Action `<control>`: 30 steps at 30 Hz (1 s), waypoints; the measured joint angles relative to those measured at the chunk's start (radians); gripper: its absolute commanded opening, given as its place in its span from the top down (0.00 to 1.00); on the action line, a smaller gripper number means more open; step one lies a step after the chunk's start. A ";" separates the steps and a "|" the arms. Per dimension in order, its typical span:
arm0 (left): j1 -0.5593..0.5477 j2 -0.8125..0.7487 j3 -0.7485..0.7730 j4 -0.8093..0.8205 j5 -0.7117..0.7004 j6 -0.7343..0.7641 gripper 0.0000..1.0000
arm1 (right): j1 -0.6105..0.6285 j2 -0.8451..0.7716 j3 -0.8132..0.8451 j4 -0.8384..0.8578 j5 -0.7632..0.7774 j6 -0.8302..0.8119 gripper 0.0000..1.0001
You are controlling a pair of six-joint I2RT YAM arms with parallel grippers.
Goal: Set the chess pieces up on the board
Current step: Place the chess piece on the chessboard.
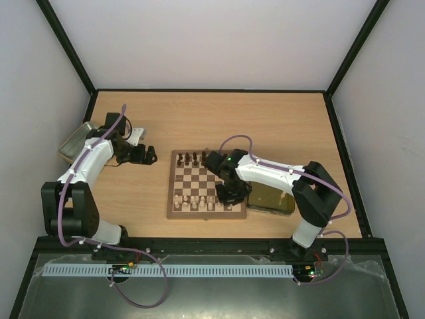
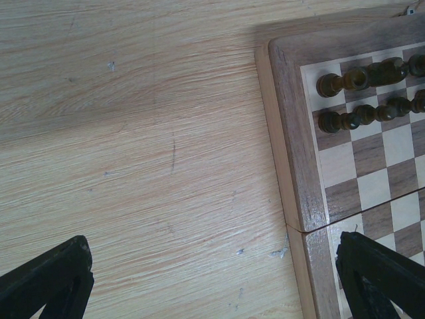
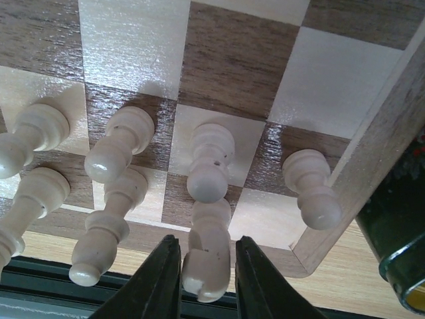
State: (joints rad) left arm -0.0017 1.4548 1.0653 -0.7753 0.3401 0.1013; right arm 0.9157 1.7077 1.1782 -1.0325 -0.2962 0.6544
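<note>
1. At the far left of the overhead view, a shallow tray (image 1: 72,141) sits on the tabletop (image 1: 279,126). No writing shows on it.
2. The left tool (image 2: 211,256) is spread wide and holds nothing, well above bare wood just left of the board (image 1: 202,179). In its own camera one finger overlaps the board's border, but at this height a sweep to the right would pass above that edge.
3. The dark pieces (image 2: 362,76) stand in two rows at the upper right of that camera's frame. A knock to the board could topple several.
4. The pale pieces (image 3: 123,143) crowd the board's near rows, close together.
5. The right tool (image 3: 207,284) is narrow around one pale piece (image 3: 207,256) on the nearest row, near the board's right corner. I cannot tell whether the fingers press on it or stand just clear.
6. My judgement of the main risk: if a finger drags on the way up, that piece tips, and its neighbours ahead and to the left are near enough to fall with it.
7. At the right, a dark tray (image 1: 273,201) lies just beside the board. No brand, label or lettering can be read anywhere.
</note>
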 measured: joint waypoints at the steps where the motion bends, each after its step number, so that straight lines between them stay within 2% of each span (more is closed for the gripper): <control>1: 0.000 0.000 0.000 0.000 0.000 0.000 0.00 | 0.000 0.001 0.000 0.000 -0.001 -0.001 0.76; 12: 0.000 0.000 0.000 0.000 0.000 0.000 0.01 | 0.001 -0.003 0.004 0.003 0.017 0.000 0.74; 17: 0.000 0.000 0.000 0.000 0.000 0.000 0.00 | -0.009 -0.072 0.010 -0.015 0.048 0.022 0.74; 22: 0.000 0.000 0.000 0.000 0.000 0.000 0.00 | -0.021 -0.135 0.006 -0.009 0.016 0.037 0.74; 30: 0.000 0.000 0.000 0.000 0.000 0.000 0.00 | -0.024 -0.092 -0.002 -0.002 -0.043 0.026 0.74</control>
State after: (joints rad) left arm -0.0017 1.4548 1.0653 -0.7753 0.3405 0.1017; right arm 0.8917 1.6157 1.1759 -1.0340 -0.3393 0.6800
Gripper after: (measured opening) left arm 0.995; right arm 0.263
